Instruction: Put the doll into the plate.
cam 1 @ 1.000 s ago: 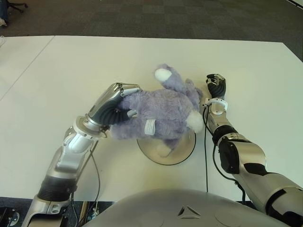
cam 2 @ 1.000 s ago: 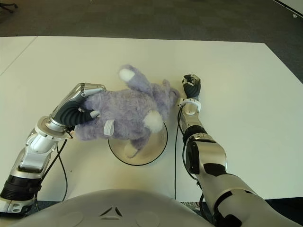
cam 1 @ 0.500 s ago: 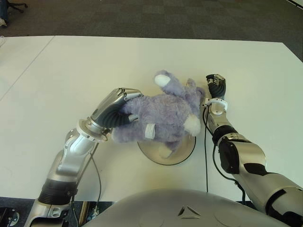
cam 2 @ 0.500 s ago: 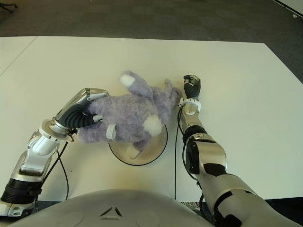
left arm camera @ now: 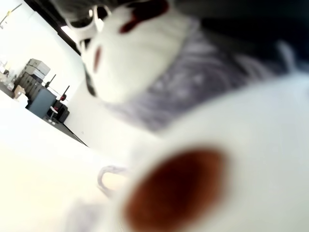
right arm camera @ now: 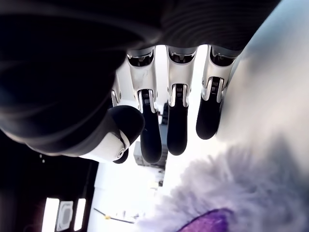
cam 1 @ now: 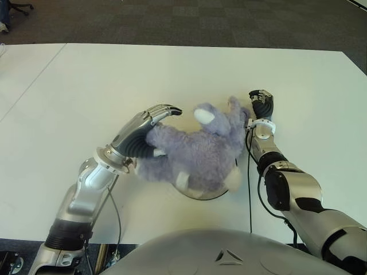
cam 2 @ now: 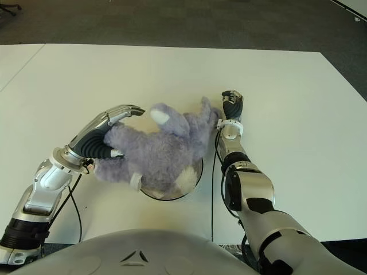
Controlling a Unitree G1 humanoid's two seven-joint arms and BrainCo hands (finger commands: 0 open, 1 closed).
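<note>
Now that the left hand (cam 1: pixel 150 123) has opened, its fingers spread and lifted off the fur where half a second ago they clamped the toy's back, the purple plush doll (cam 1: pixel 198 149) has dropped and rolled over the clear plate (cam 1: pixel 221 192). Its body covers most of the dish, with only the near rim showing; the head end lies toward the right hand (cam 1: pixel 261 104). I judge the placing nearly complete, with only the withdrawal of the left arm remaining, though the rump overhangs the plate's left edge. The right hand shows just beside the doll's ear, on its right, fingers curled inward, holding nothing. Everything sits on a white table (cam 1: pixel 86 86); dark carpet (cam 1: pixel 172 23) lies beyond.
</note>
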